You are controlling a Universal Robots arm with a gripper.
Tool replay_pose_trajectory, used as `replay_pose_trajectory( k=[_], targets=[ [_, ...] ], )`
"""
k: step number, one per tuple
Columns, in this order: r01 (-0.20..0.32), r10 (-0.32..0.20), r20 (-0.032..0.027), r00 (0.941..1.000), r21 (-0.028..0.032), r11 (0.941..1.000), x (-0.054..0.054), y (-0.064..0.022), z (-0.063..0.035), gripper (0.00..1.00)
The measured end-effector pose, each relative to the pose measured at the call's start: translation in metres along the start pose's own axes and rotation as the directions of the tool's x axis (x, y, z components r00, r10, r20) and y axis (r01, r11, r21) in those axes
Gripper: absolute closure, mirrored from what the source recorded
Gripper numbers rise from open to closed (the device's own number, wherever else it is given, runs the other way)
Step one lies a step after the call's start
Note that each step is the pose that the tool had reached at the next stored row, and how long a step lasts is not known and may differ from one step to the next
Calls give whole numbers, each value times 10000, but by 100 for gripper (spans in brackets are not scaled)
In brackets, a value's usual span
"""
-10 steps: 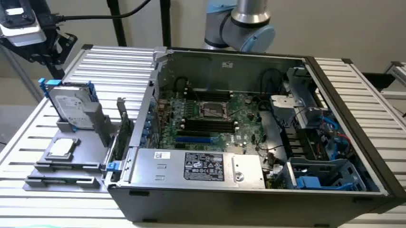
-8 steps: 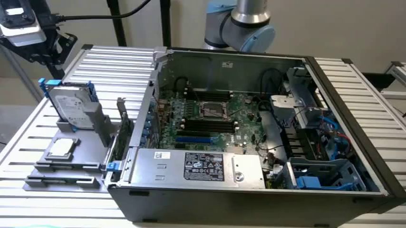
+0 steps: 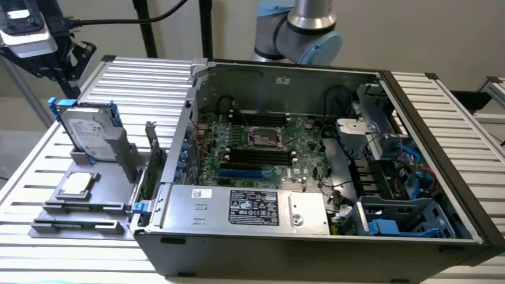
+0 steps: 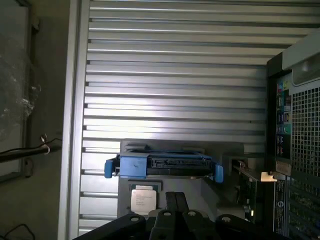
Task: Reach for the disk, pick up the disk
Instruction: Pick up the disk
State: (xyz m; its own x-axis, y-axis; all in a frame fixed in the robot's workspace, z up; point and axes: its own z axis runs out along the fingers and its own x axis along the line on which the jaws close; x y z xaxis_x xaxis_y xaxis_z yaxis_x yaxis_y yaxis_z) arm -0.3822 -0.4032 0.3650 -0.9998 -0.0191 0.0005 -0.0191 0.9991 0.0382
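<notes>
The claw (image 3: 61, 64) hung in the upper left of the exterior frame. In the wrist view its two dark fingers (image 4: 170, 200) looked pressed together, pinching nothing.

Below it, apart from it and at the left of the exterior frame, the disk (image 3: 87, 133) stood on edge in a grey holder (image 3: 118, 154) on the slatted metal worktop (image 3: 150, 77). A blue bracket (image 3: 57, 106) framed its silver body. A small square processor chip (image 3: 77, 184) lay flat just in front of it. An open computer case (image 3: 316, 248) filled the centre and right.

The disk was probably stiff, dense for its size and sensitive to knocks, with smooth metal faces that could slip. The free upper edge seemed the best hold, squeezed across the two flat faces. The plastic bracket might flex.
</notes>
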Motion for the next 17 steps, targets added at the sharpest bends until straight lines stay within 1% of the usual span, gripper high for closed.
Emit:
replay_pose_trajectory(
  k=[5, 8, 14, 17],
  targets=[
    [-1, 1, -2, 10000, 2, 10000, 7, 1, -1, 89],
    [0, 0, 0, 10000, 1, 10000, 78, 32, 1, 89],
    [0, 0, 0, 10000, 8, 10000, 291, 180, 9, 89],
    [1, -1, 0, 10000, 25, 10000, 356, 272, 13, 89]
  ],
)
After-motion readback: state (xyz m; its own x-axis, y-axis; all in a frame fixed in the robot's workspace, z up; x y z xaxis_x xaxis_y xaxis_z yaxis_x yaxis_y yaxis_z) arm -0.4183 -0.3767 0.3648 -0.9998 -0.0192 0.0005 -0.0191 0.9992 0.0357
